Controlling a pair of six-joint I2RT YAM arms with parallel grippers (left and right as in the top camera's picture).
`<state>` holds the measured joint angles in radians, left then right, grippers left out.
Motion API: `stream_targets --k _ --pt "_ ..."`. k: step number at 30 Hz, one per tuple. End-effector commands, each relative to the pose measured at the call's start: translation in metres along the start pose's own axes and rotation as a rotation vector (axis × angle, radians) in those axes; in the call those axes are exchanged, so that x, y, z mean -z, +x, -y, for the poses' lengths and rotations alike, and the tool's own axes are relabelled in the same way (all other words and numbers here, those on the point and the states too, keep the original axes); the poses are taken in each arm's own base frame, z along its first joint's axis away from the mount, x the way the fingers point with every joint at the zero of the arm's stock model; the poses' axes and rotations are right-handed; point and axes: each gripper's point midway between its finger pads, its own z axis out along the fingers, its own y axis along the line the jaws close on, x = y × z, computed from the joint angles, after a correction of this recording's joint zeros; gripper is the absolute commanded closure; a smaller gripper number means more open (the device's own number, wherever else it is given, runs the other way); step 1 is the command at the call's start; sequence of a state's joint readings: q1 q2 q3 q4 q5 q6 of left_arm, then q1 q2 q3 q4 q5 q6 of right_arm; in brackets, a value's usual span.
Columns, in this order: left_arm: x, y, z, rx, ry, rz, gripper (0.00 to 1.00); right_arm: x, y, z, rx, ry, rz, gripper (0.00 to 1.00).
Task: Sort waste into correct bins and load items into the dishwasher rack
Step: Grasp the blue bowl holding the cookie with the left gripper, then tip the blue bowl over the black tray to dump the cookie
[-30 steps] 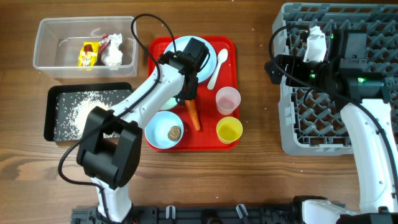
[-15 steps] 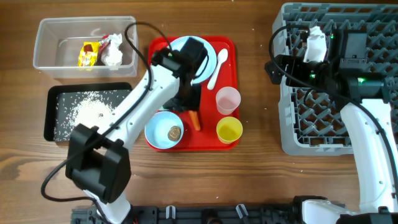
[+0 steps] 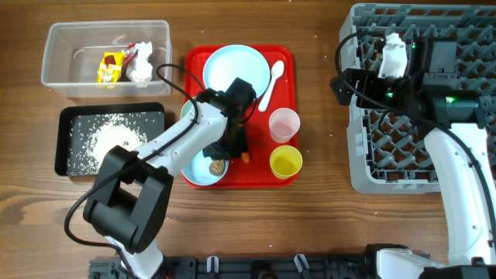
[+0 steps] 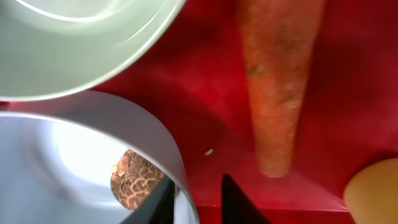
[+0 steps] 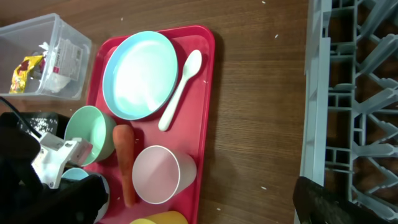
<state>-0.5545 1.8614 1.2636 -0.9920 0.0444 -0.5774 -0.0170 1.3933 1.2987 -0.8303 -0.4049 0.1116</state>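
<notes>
My left gripper (image 3: 232,147) hangs low over the red serving tray (image 3: 288,58), slightly open. In the left wrist view its fingertips (image 4: 158,205) straddle the rim of a pale blue bowl (image 4: 143,134) holding the brown lump (image 4: 134,180). The carrot (image 4: 277,81) lies just ahead, its tip near the right finger. The pale blue plate (image 3: 232,68), white spoon (image 3: 271,81), pink cup (image 3: 284,124) and yellow cup (image 3: 285,161) sit on the tray. My right gripper (image 3: 342,84) hovers at the grey rack's (image 3: 387,147) left edge, wide open.
The clear tub (image 3: 58,70) at the back left holds wrappers (image 3: 111,68) and white paper (image 3: 141,70). The black tray (image 3: 62,143) in front of it holds rice (image 3: 108,139). A green bowl (image 5: 87,127) sits on the serving tray's left side.
My left gripper has moved from over the plate toward the front of the tray and lowered to the carrot tip and blue bowl. The plate is uncovered. The right arm is still.
</notes>
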Motion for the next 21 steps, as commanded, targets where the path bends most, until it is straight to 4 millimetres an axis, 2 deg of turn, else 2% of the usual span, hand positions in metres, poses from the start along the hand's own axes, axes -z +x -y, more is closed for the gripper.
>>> stream_targets --k 1,3,5,7,9,15,18,19,21 --pt "-0.003 0.001 0.000 0.012 0.001 0.003 0.87 0.001 -0.007 0.003 0.010 0.021 0.013 0.01" --pt "-0.003 0.001 0.000 0.012 0.001 0.003 0.96 0.001 -0.007 0.003 0.011 0.022 0.013 0.01" --pt "-0.002 0.000 0.002 0.011 0.010 0.007 0.96 0.001 -0.007 0.003 0.012 0.022 0.015 0.00" --pt "0.010 -0.001 0.007 0.010 0.038 0.019 0.96 0.001 -0.007 0.003 0.011 0.021 0.016 0.01" --pt "0.029 -0.003 0.009 0.008 0.053 0.039 0.96 0.001 -0.007 0.003 0.011 0.021 0.016 0.00" --pt "0.112 -0.001 0.012 -0.007 0.166 0.170 0.96 0.001 -0.008 0.003 0.012 0.024 0.016 0.01" --pt "0.152 -0.007 -0.010 0.052 0.235 0.277 0.96 0.001 -0.008 0.003 0.012 0.024 0.018 0.00" --pt "0.166 -0.013 -0.027 0.081 0.246 0.319 0.96 0.001 -0.008 0.003 0.013 0.024 0.019 0.00" --pt "0.179 -0.024 -0.062 0.158 0.242 0.366 0.96 0.001 -0.009 0.003 0.013 0.023 0.020 0.01"
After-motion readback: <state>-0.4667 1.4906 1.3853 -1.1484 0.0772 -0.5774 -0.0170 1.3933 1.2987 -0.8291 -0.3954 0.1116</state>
